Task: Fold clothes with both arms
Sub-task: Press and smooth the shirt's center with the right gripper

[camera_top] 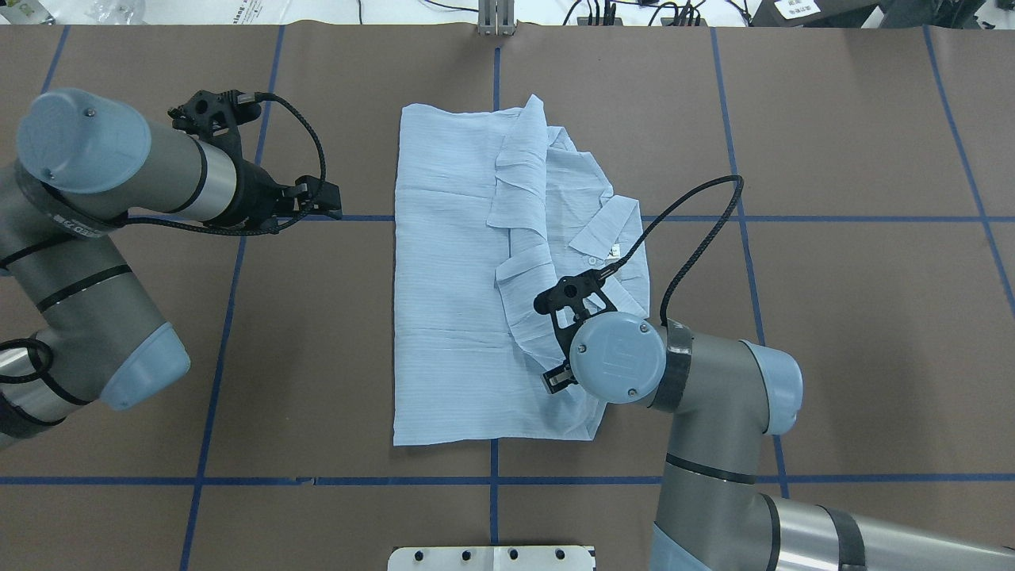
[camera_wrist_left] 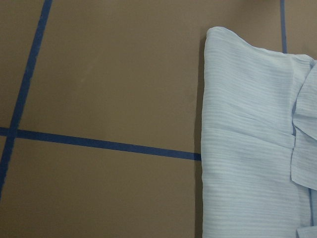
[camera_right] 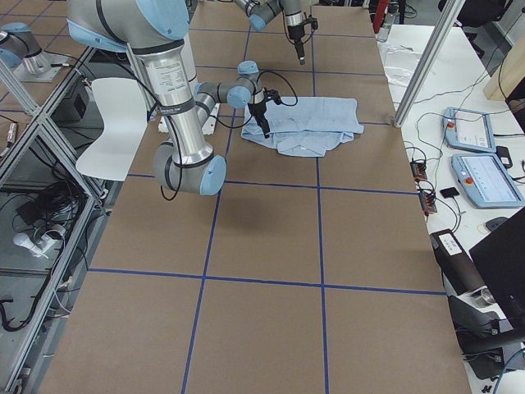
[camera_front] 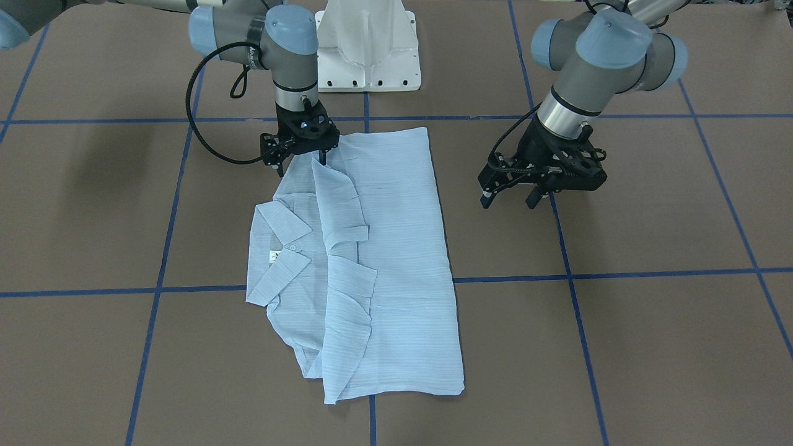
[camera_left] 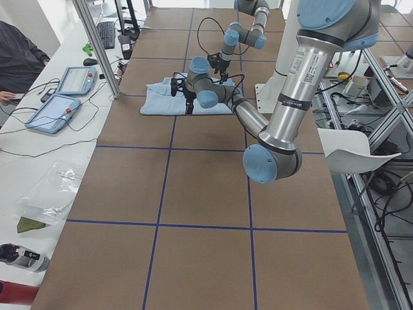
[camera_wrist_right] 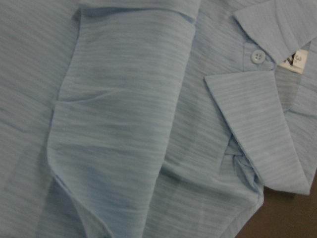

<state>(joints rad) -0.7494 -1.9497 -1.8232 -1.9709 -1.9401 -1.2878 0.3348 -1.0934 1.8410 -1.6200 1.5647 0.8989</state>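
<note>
My left hand (camera_front: 509, 201) hangs spread and empty, beside the shirt (camera_top: 444, 277). The shirt lies folded mid-tabletop (camera_top: 833, 333), its long axis running away from the robot, collar toward the robot's right. My right hand (camera_front: 298, 162), spread, is at the shirt's near right corner.

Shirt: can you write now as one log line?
shirt: partly folded, flat | right gripper: open, at shirt edge | left gripper: open, beside shirt
</note>
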